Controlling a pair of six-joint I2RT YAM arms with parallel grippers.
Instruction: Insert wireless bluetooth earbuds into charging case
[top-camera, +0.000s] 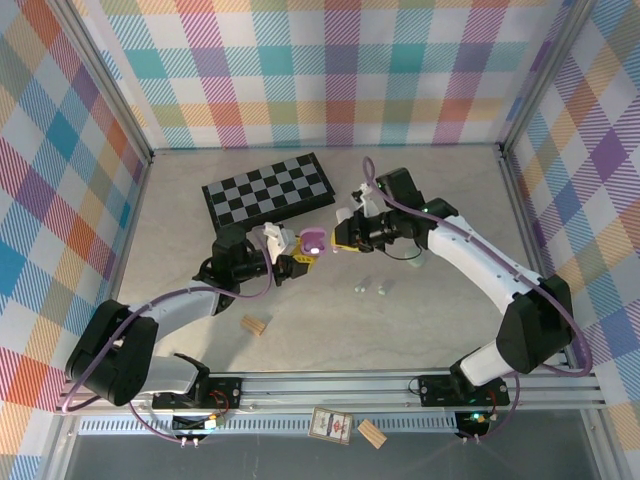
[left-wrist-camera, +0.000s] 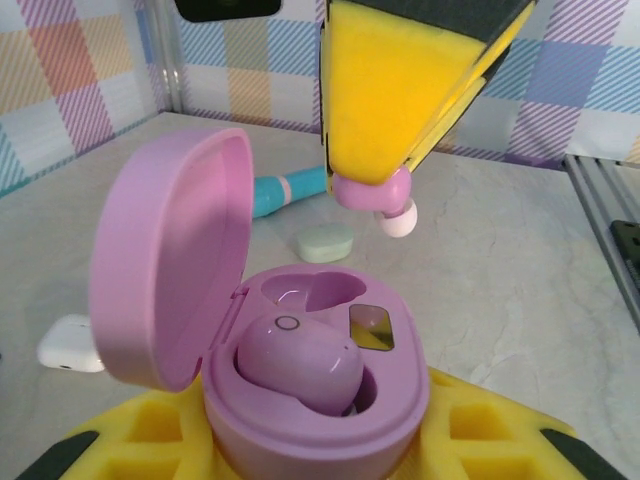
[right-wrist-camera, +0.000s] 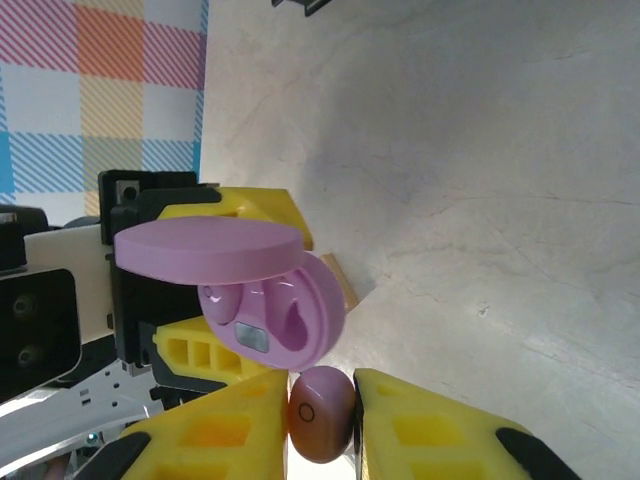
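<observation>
My left gripper is closed on the base of a purple charging case, which sits between its yellow foam pads with the mouth facing up. The case's lid stands open, hinged back to the left of my fingers. One purple seated earbud fills the well nearer this wrist. The empty well lies just beyond it. Farther left of my fingers, a white case lies on the table. Ahead of them rests a pale green case, with a teal and pink object behind it, too blurred to name.

To the right, my right gripper is pinched shut on the second earbud, also purple, squeezed between its own yellow pads. Seen from the left wrist, the bud's pale tip points down. It hangs above and slightly past the open mouth of the case, close to it but not touching.

I judge the task about half done, with the second bud's insertion now in hand. The next move calls for bringing the bud over the empty well, turning it to match the hollow and lowering it gently. The right jaws should part only once it is seated, while the left hand keeps the case steady.
</observation>
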